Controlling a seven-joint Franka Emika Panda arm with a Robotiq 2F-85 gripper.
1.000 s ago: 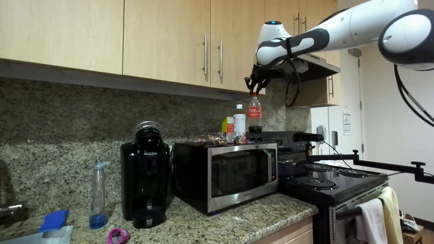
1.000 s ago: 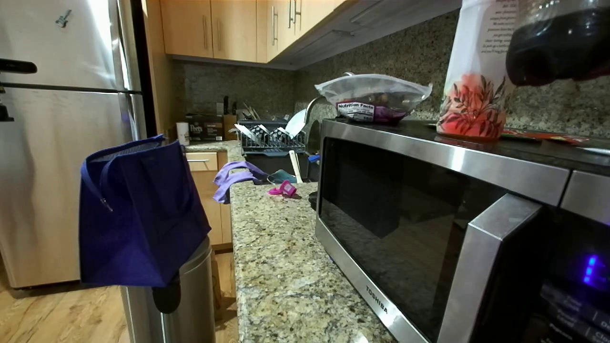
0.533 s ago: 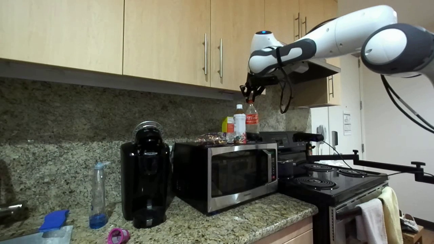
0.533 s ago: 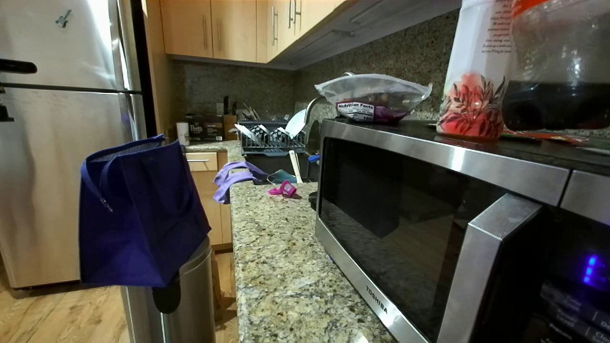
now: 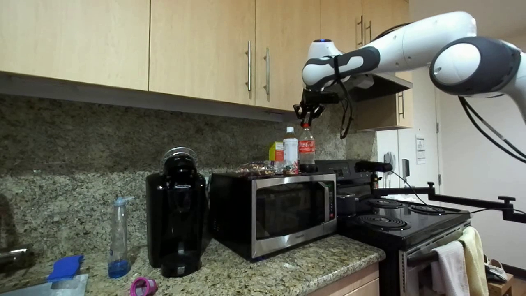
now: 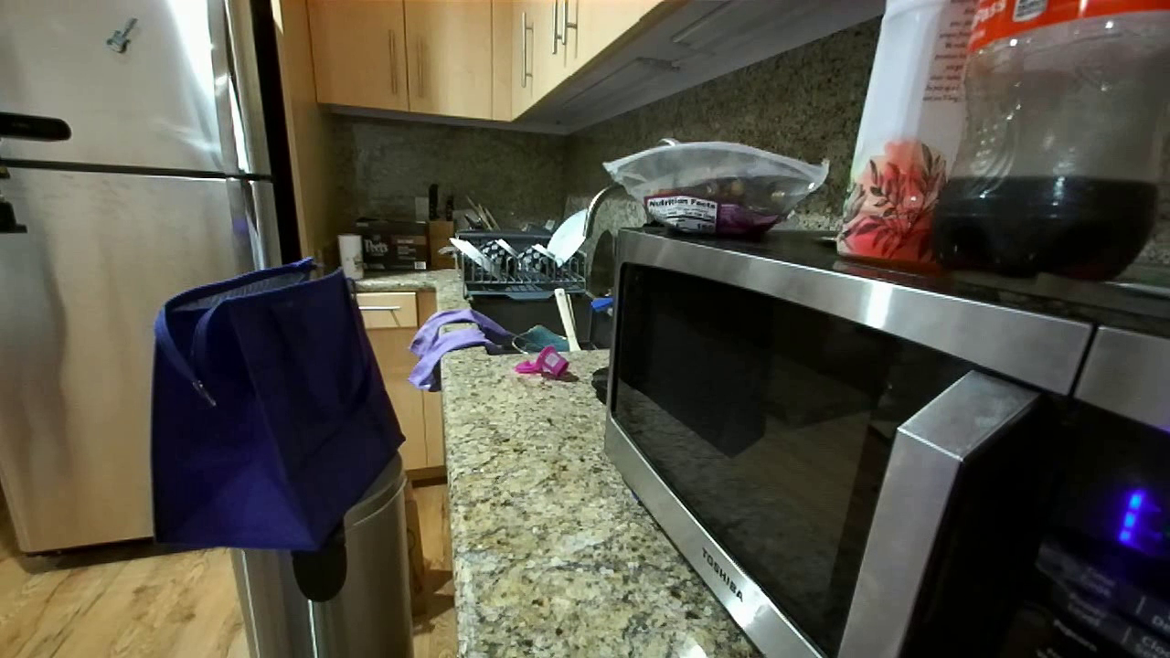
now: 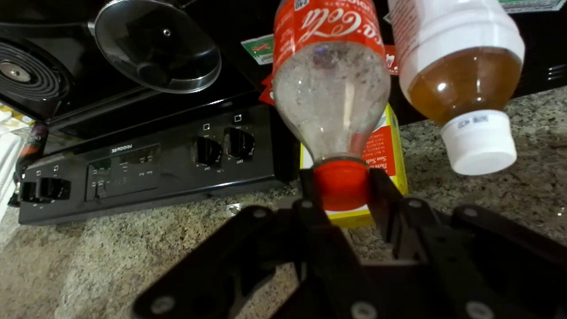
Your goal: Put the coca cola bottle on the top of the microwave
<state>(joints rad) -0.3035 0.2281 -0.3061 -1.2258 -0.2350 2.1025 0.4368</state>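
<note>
The coca cola bottle, with red label, red cap and some dark cola, is upright in both exterior views (image 5: 306, 146) (image 6: 1051, 100) and in the wrist view (image 7: 332, 84). My gripper (image 5: 306, 122) is shut on its red cap; in the wrist view the fingers (image 7: 342, 184) press the cap from both sides. The bottle's base is at the top of the silver microwave, which shows in both exterior views (image 5: 291, 209) (image 6: 777, 402). The base seems to touch the top or hang very slightly above it; I cannot tell which.
A white-capped tea bottle (image 5: 290, 150) (image 7: 460, 66) stands close beside the cola. A snack bag (image 6: 717, 187) lies on the microwave. A yellow box (image 7: 394, 150) is behind. Cabinets (image 5: 201, 45) hang above. A black coffee maker (image 5: 176, 213) and the stove (image 5: 386, 222) flank the microwave.
My gripper has lowered the cola bottle, bringing its base from well above the microwave down to its top. It first shifted toward the white-capped bottle, then slightly back. The grip has stayed on the cap.
</note>
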